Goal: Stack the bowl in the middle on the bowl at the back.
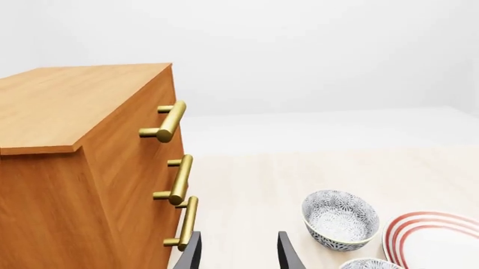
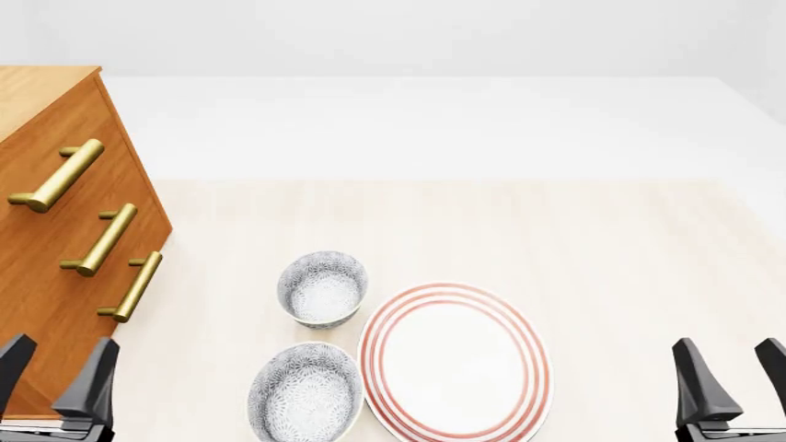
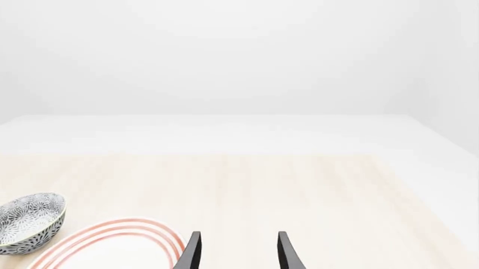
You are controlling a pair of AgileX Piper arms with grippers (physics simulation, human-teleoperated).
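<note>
Two speckled grey-and-white bowls stand in a line left of the red-ringed plate. The farther one is the bowl at the back (image 2: 323,287) (image 1: 340,218) (image 3: 30,221). The nearer one, the bowl in the middle (image 2: 306,396) (image 1: 371,263), is cut off by the frame's lower edge. My left gripper (image 2: 55,370) (image 1: 238,255) is open and empty at the near left, beside the drawer cabinet and well left of both bowls. At the near right, past the plate, my right gripper (image 2: 737,373) (image 3: 238,252) is also open and empty.
A wooden drawer cabinet (image 2: 50,230) (image 1: 67,168) with three brass handles stands at the left, close to my left gripper. The large white plate with red rings (image 2: 455,361) (image 1: 438,241) (image 3: 112,246) lies right of the bowls.
</note>
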